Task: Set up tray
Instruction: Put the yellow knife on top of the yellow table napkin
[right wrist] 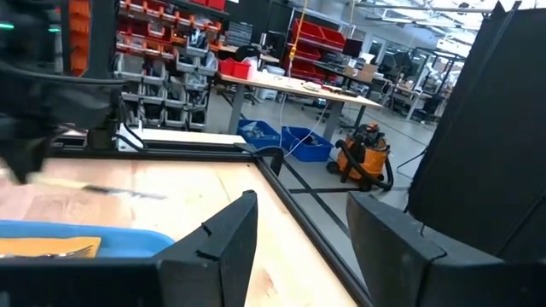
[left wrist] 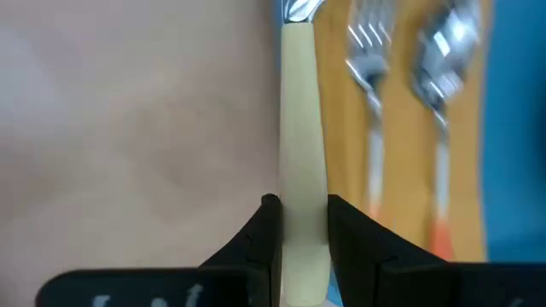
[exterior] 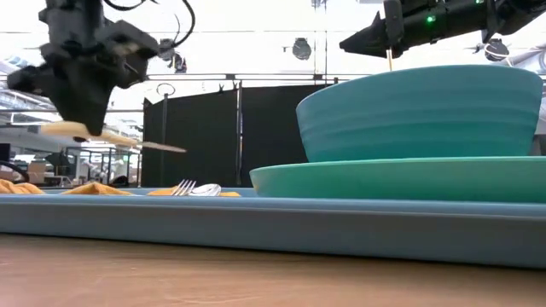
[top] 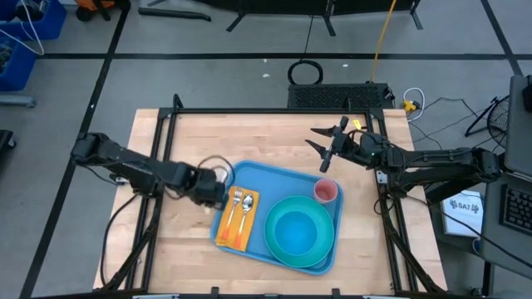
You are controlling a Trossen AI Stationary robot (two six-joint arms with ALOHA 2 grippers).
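While the left gripper pinches the cream handle of a knife, it hangs just off the left edge of the tray, beside the orange napkin — my read is it's lining the knife up alongside the cutlery already down. The handle sits square between the fingers, blade pointing away, level above the table in the low view, so a straight lowering should lay it flat. On the napkin a fork and spoon lie side by side, parallel to the tray's short edge; the knife runs the same way. Further across the tray, a teal bowl sits on a turquoise plate — heavy round stuff takes the wide end. A pink cup stands at the far right corner, inside the rim. Beyond that the right gripper waits above bare table, jaws wide, holding nothing — parked clear of the left arm's path.
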